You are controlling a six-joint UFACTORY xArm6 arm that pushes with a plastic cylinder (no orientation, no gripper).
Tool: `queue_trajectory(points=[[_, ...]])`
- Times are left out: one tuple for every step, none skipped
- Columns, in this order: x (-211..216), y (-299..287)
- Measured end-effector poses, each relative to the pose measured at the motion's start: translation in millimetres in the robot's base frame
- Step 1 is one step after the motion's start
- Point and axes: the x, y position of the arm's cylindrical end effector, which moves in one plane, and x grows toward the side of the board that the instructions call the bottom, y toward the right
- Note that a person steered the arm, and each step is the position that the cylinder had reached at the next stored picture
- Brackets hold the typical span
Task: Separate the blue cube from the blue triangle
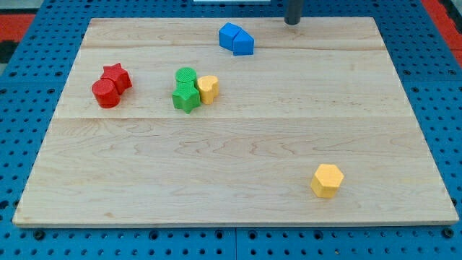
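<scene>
Wooden board (238, 159) bears touching blue cube (243, 44), blue triangle (229, 35).

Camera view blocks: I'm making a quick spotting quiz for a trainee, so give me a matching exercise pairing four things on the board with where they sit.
Things:
1. blue cube
2. red star
3. yellow hexagon
4. my tip

Places:
A. alone, near the view's bottom right
B. at the view's top edge, right of the blue pair
C. touching the blue triangle, near the view's top
D. at the view's left, against the red cylinder

Pairs: 1-C, 2-D, 3-A, 4-B
</scene>
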Motion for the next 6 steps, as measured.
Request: queue_trajectory(points=[[1.3,-26.3],[2.9,-65.8],[29.1,-82.8],[53.0,-100.7],[54.0,-124.1],[45.2,-151.4]])
